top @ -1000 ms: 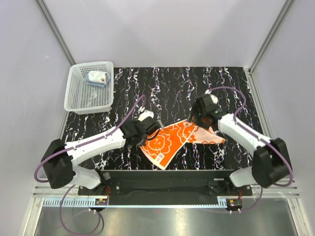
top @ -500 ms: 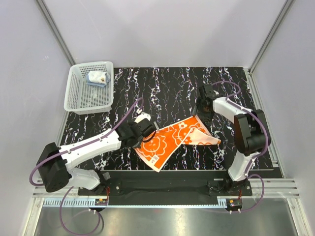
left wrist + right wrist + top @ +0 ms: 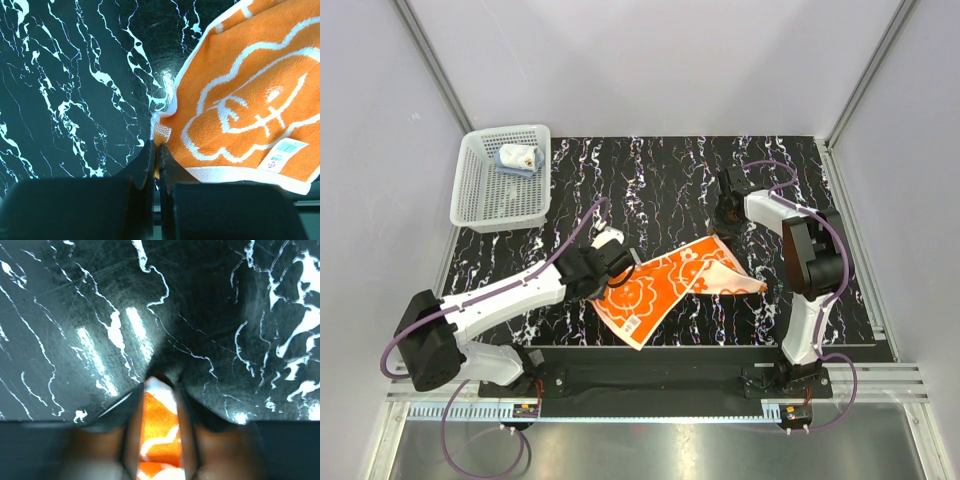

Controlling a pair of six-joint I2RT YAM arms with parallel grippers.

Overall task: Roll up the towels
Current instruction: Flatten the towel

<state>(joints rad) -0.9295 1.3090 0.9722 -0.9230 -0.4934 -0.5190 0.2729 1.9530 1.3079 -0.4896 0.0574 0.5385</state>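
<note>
The orange towel with white flower print (image 3: 665,285) lies partly spread on the black marbled table, one side folded over near its right corner. My left gripper (image 3: 612,280) is shut on its left corner; in the left wrist view the fingers (image 3: 156,152) pinch the white-edged corner of the towel (image 3: 245,100). My right gripper (image 3: 724,222) is closing on the far corner; in the right wrist view the orange and white corner (image 3: 160,410) sits between the fingers. The light blue towel (image 3: 517,158) lies bundled in the basket.
A white perforated basket (image 3: 480,205) stands at the table's back left corner. Grey walls and metal frame posts enclose the table on three sides. The table's front edge (image 3: 670,348) runs just past the towel's near corner.
My right gripper has come down to the far corner, and the right arm has folded up. The towel has shifted slightly left with the left gripper.
</note>
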